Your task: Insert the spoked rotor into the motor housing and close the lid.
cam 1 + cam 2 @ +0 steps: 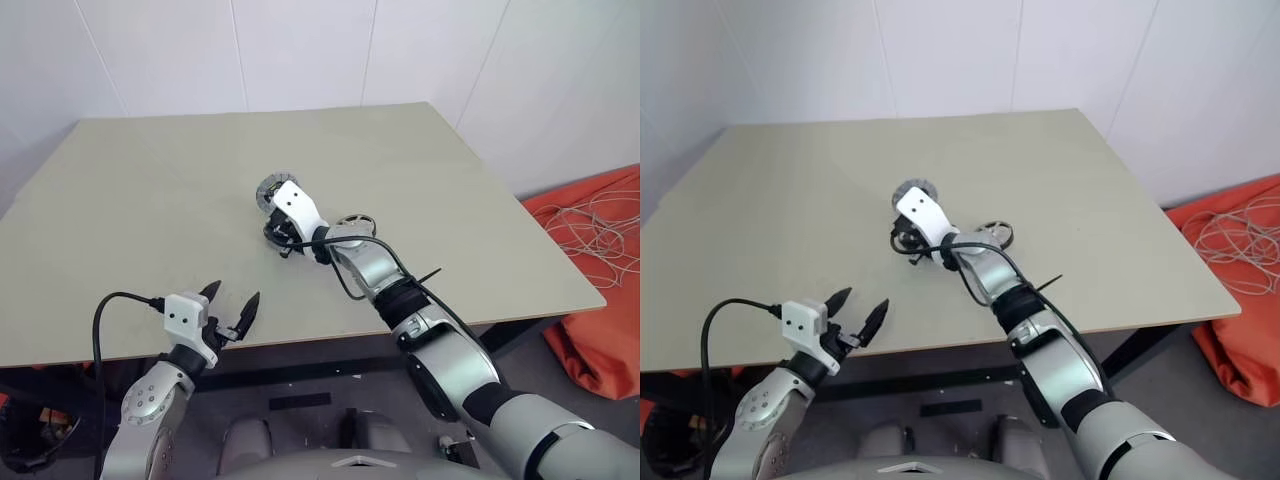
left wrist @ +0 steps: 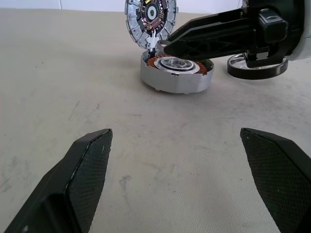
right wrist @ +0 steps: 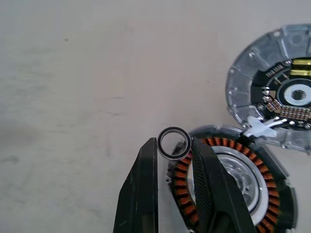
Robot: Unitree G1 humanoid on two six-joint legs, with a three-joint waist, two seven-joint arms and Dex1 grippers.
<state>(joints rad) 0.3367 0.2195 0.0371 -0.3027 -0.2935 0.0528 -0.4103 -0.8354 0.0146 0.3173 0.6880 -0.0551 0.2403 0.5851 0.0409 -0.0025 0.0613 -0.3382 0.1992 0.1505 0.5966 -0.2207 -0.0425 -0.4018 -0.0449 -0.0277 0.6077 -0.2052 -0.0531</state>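
Note:
The motor housing point(image 2: 177, 77) stands mid-table, its copper windings around a silvery centre showing. The lid point(image 2: 150, 19) stands tipped up at the housing's far edge, with its inner face and circuitry showing. My right gripper point(image 3: 174, 143) hovers just over the housing's rim point(image 3: 233, 150), shut on a small metal ring point(image 3: 174, 133). The dark spoked rotor point(image 1: 352, 222) lies flat on the table just right of the housing, beside my right forearm. At the table's near edge my left gripper point(image 1: 232, 300) is open and holds nothing, well short of the housing.
The beige table point(image 1: 150, 200) has wide bare room on the left and at the back. A white wall runs behind it. An orange cloth with white cords point(image 1: 600, 250) lies on the floor past the table's right edge.

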